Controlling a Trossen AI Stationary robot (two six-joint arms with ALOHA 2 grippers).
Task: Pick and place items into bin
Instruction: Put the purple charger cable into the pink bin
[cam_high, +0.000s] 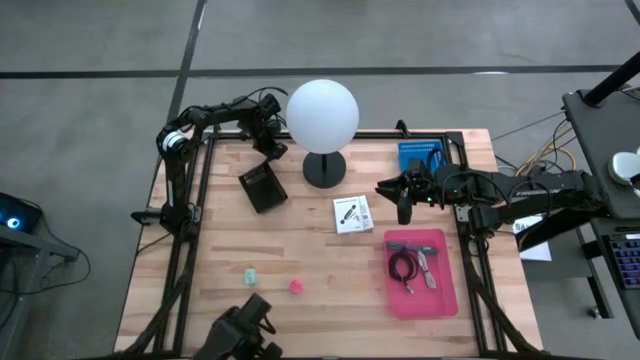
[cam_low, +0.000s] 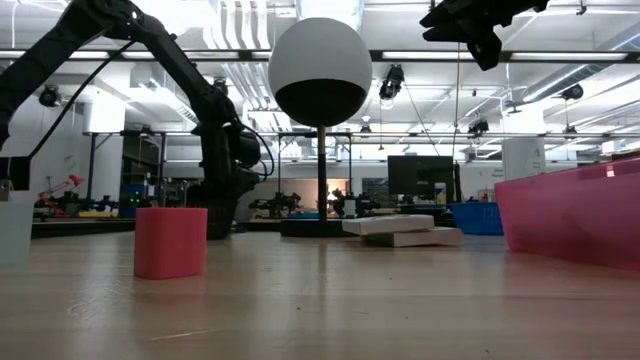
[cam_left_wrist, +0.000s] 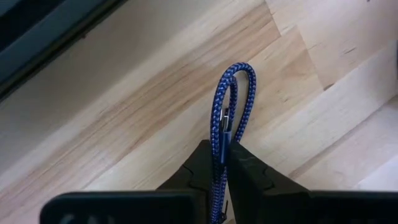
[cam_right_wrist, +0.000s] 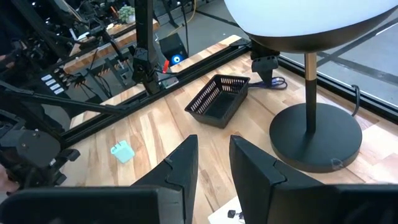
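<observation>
Even, bright light is cast from ceiling strip lights (cam_low: 250, 55), seen glaring in the low view. The worktop (cam_low: 320, 310) nearest the lens is blurred there. Soft shadows are thrown beneath the globe lamp (cam_high: 323, 112).

No words or numbers can be read here. The white card (cam_high: 352, 213) on the table (cam_high: 310, 300) has print, but it is too small.

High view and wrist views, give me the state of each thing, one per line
left gripper: shut on blue braided cord
right gripper: open, empty, raised over the table
pink bin: holds a dark cable and a silvery piece
black mesh basket: upright
white card: flat on table
</observation>
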